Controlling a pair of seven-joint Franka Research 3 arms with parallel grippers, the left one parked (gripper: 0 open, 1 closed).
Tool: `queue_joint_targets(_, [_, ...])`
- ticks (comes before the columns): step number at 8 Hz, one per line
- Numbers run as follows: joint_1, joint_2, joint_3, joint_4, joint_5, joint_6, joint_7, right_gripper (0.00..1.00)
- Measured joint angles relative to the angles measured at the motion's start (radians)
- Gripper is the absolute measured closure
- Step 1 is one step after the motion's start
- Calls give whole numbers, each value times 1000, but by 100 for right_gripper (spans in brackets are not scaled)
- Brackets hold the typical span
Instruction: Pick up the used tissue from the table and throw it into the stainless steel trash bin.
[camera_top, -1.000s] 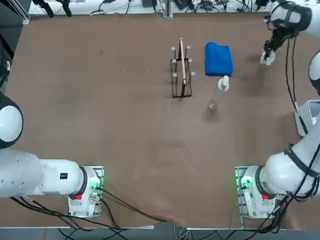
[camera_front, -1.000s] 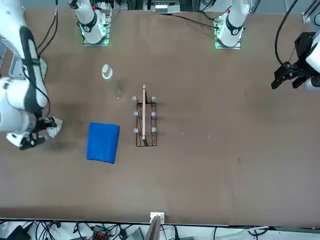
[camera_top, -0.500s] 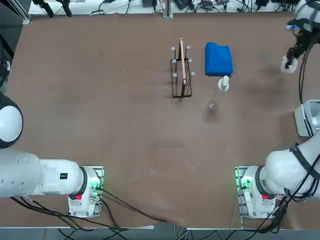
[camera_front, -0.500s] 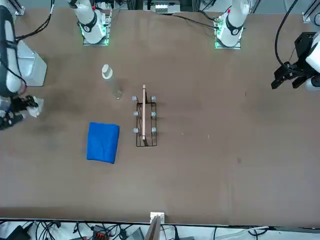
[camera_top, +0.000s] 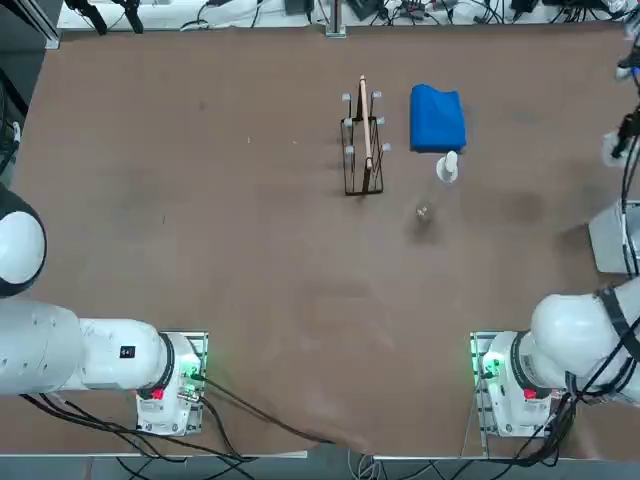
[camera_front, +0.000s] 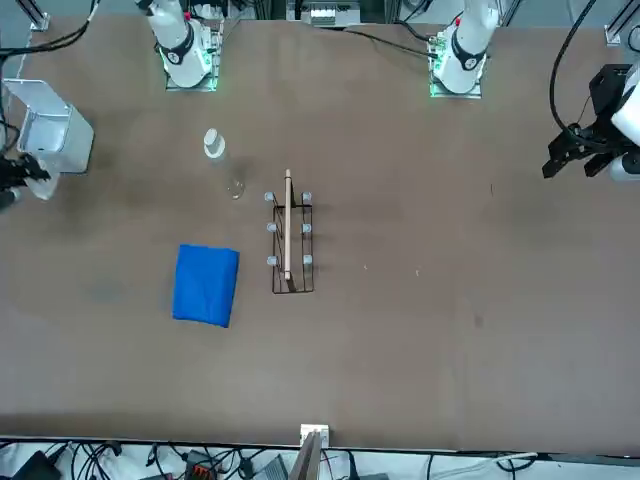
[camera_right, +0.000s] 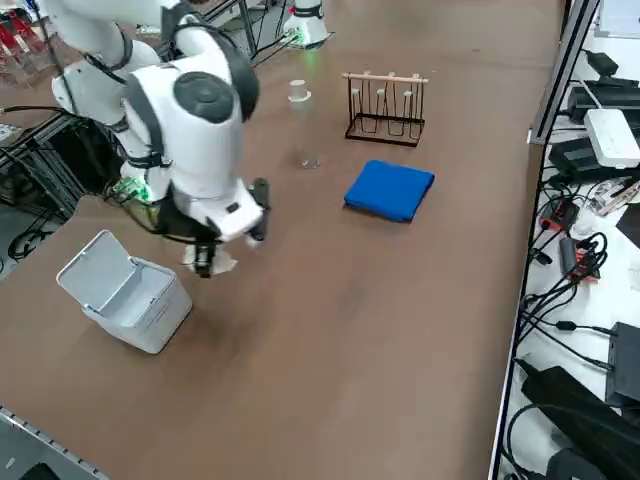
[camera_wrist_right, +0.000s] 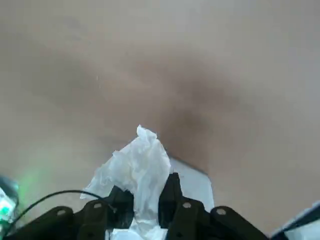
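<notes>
The used tissue, a crumpled white wad, is pinched between my right gripper's black fingers. The gripper hangs above the table with the tissue dangling, a short way from the stainless steel trash bin, whose lid stands open. From overhead the gripper is at the table's right edge, just beyond the bin. In the front view the gripper with the tissue sits just in front of the bin. A corner of the bin shows under the tissue.
A blue cloth, a clear bottle with a white cap and a thin wire rack stand mid-table, well away from the gripper. Cables and equipment line the table's far side.
My right gripper has carried the tissue from near the blue cloth toward the table's right edge and closer to the bin. Nothing else moved.
</notes>
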Motion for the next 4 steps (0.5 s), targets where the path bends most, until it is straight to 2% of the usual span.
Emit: queue_joint_targets(4, [-152,-21,-1,-109,-62,9,-135,74])
